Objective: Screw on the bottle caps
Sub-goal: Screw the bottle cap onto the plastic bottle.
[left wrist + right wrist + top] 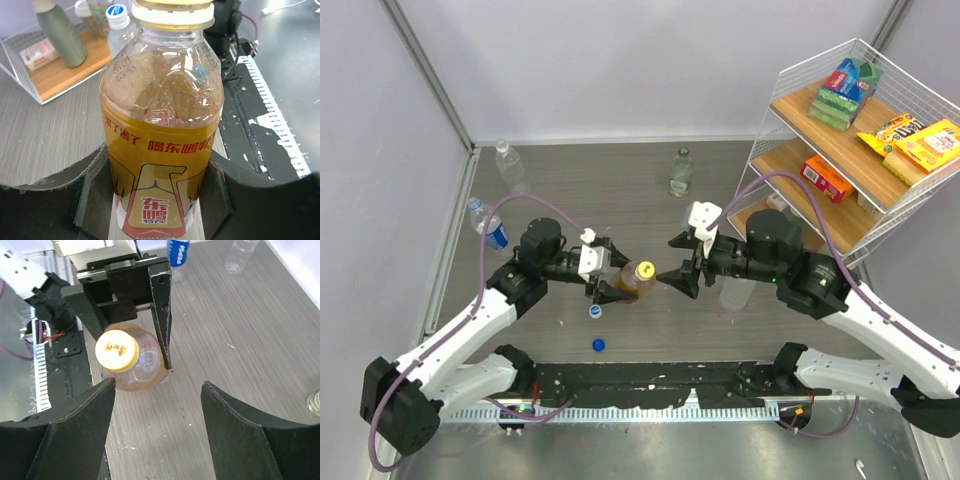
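My two bases sit at the near edge of the desk (720, 335). From there both arms bow outward, elbows wide to the sides, and the forearms come back in so that my wrists meet over the middle with the grippers pointing at each other. Just ahead of the bases a dark blue cap (599, 345) lies loose on the desk. A little beyond it, close below my left wrist, lies a white cap with a blue middle (595, 311). My left gripper (618, 279) is clamped on the amber bottle (636, 286), one finger on each side of its lower body across the yellow label. The bottle stands straight in that grip, its base clear of the desk. The yellow cap (117, 352) sits on the bottle's neck. My right gripper (157, 405) faces it from the other side with its fingers spread wide and nothing between them, just short of the cap and not touching it or the bottle. A clear bottle (735, 292) stands partly hidden by my right wrist. Farther off, a bottle with a blue label (490, 230) is near the left wall, and a second clear bottle (510, 165) is beyond it towards the far left corner. A third clear bottle (681, 172) stands upright near the back wall. At the far right a wire shelf (798, 103) carries snack boxes (830, 178) on its wooden levels.
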